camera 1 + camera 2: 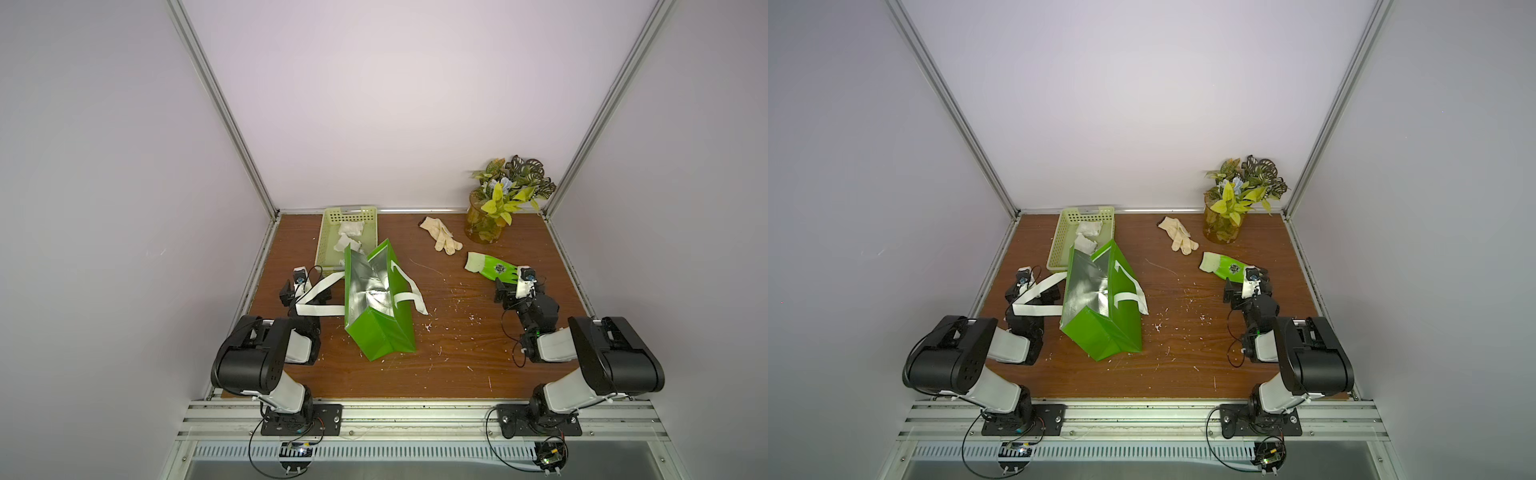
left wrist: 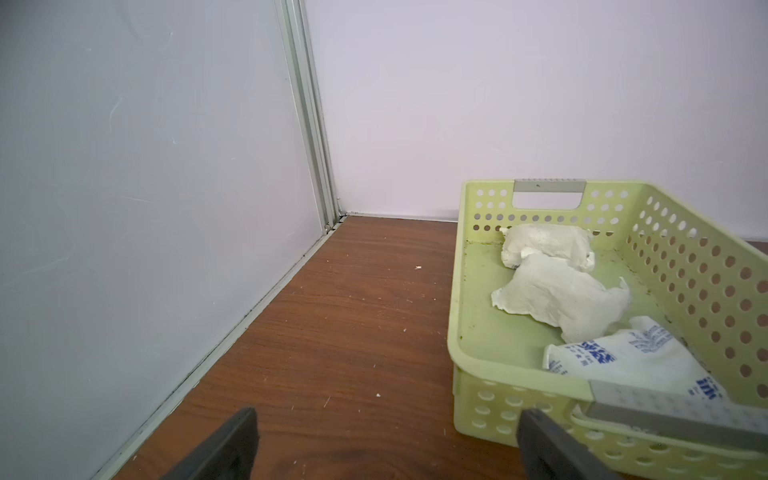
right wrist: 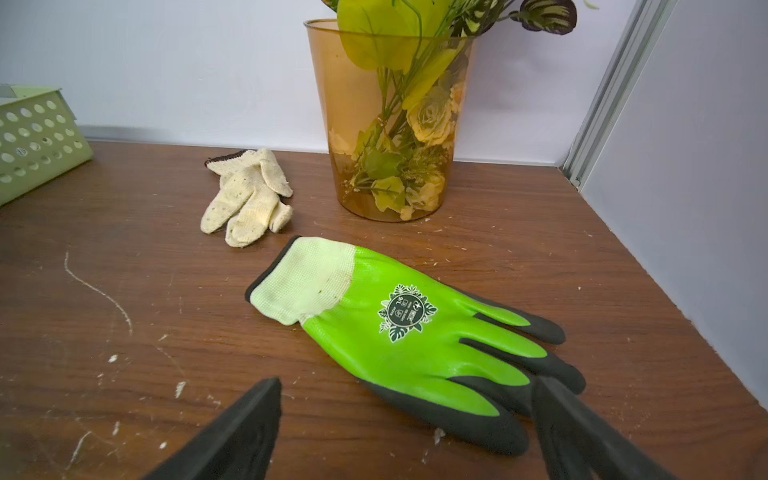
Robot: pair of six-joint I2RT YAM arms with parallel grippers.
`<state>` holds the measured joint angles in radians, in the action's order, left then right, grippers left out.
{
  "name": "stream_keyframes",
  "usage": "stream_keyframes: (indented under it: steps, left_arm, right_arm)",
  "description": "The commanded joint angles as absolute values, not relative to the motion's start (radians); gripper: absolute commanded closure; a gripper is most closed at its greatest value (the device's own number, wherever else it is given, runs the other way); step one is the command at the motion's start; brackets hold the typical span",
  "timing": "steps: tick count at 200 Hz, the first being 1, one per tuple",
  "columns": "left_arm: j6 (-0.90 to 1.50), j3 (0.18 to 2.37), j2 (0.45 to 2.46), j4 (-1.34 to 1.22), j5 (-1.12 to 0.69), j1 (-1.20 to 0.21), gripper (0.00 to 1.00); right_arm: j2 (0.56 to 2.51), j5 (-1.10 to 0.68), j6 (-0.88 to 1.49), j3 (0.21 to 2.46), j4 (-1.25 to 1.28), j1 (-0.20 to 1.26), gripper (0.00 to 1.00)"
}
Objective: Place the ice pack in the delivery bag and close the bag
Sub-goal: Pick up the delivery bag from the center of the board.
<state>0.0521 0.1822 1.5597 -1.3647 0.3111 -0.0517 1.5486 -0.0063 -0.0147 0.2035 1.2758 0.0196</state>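
1. Centrally, the delivery bag (image 1: 376, 303) sat on the wooden table (image 1: 457, 357), between the two arms and closer to the left one. Its mouth gaped, so the silver lining showed in both top views.
2. None of the ice packs was in the bag. All three lay in the pale green perforated basket (image 2: 685, 270) at the back left of the table.
3. In the left wrist view, the printed ice pack (image 2: 636, 361) lay at the basket end closest to the camera. A plain white pack (image 2: 561, 299) lay beyond it, and another white pack (image 2: 546, 245) lay against the wall with the handle.
4. From above, the bag's far top corner overlapped the basket's near end; whether they touched could not be told.
5. The left gripper (image 2: 386, 417) had its jaws spread wide and held nothing, low over bare wood just beside the basket.
6. One white strap handle (image 1: 316, 291) of the bag lay looped across the left gripper in a top view.
7. The right gripper (image 3: 407, 388) was likewise wide apart and empty, and the black fingertips of the green glove (image 3: 407, 328) lay on the table, below and beyond its fingers.
8. A cream knit glove (image 3: 249, 199) and an amber vase (image 3: 390, 124) of artificial leaves stood farther back.
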Motion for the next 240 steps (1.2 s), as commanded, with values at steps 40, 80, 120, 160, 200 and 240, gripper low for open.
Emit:
stream_keyframes:
  steps: [40, 80, 120, 160, 200, 240]
  left_arm:
    - [0.043, 0.180, 1.562, -1.385, 0.307, -0.059, 0.01]
    - [0.044, 0.180, 1.561, -1.385, 0.307, -0.058, 0.01]
    - [0.043, 0.179, 1.562, -1.385, 0.307, -0.058, 0.01]
    - [0.043, 0.179, 1.560, -1.385, 0.307, -0.058, 0.01]
    - [0.043, 0.179, 1.560, -1.385, 0.308, -0.058, 0.01]
    - [0.044, 0.180, 1.562, -1.385, 0.307, -0.058, 0.01]
  right_arm:
    - [1.546, -0.006, -0.008, 0.218, 1.325, 0.022, 0.01]
    - [1.546, -0.006, -0.008, 0.218, 1.325, 0.022, 0.01]
    - [1.546, 0.006, -0.003, 0.216, 1.328, 0.022, 0.01]
    - [1.537, 0.017, -0.002, 0.222, 1.317, 0.023, 0.01]
    - [1.273, 0.007, 0.026, 0.391, 0.811, 0.026, 0.01]
    - [1.063, -0.115, 0.145, 0.542, 0.507, 0.051, 0.01]
